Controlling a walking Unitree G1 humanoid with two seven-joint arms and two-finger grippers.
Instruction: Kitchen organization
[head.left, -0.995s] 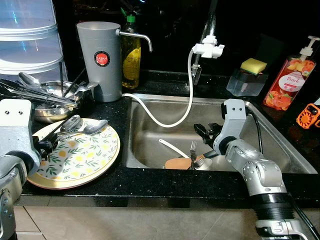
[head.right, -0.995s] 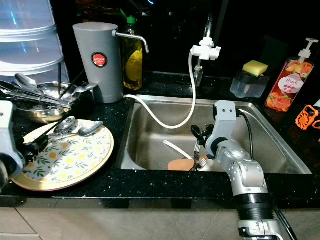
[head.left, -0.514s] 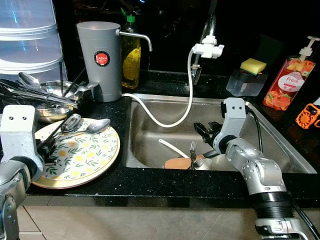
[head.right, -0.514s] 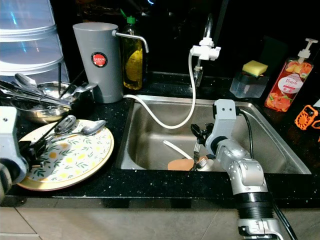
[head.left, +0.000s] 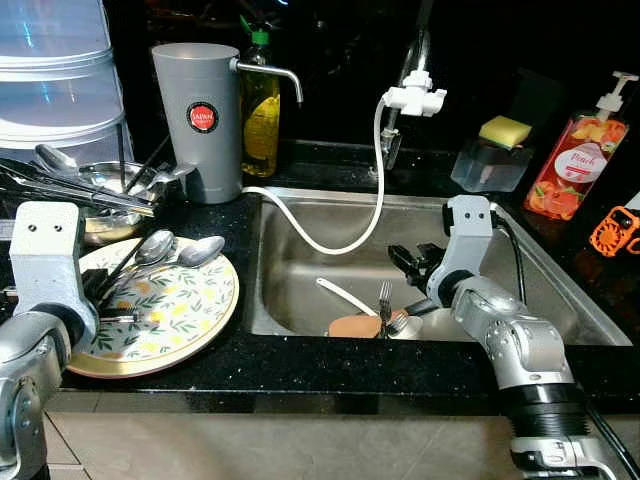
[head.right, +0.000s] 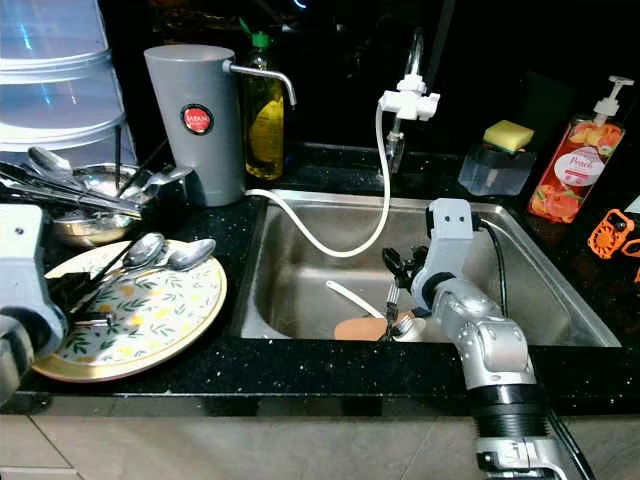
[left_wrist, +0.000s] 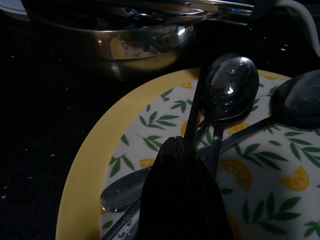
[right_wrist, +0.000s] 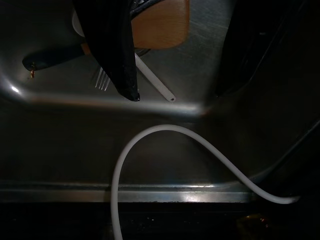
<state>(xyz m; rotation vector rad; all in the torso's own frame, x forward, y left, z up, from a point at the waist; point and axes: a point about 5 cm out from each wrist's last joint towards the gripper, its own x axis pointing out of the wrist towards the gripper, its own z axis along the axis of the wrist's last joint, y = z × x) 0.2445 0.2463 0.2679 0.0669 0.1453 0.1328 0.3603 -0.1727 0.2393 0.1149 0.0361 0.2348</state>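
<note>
A yellow-rimmed plate (head.left: 190, 322) with a lemon print lies on the black counter left of the sink. Three spoons (head.left: 178, 247) rest across it. My left gripper (head.left: 103, 297) is low over the plate's near-left part, shut just above the spoon handles; in the left wrist view its fingers (left_wrist: 176, 190) meet where the handles run under them. My right gripper (head.left: 411, 262) hangs open inside the steel sink (head.left: 310, 205), just above a fork (head.left: 385, 298), a brown wooden spatula (head.left: 352, 326) and a white-handled utensil (head.left: 343, 295) on the bottom.
A steel bowl (head.left: 95, 228) with several utensils sits behind the plate. A grey jug (head.left: 197, 120), a yellow bottle (head.left: 262, 118) and stacked clear tubs (head.left: 50, 80) stand at the back. A white hose (head.left: 335, 243) loops from the tap (head.left: 412, 98) into the sink. A sponge holder (head.left: 495, 158), peach soap (head.left: 573, 165) and an orange object (head.left: 613, 230) stand on the right.
My left gripper has slid to the right across the plate, and the spoons have shifted right with it. The right gripper has stayed where it was in the sink.
</note>
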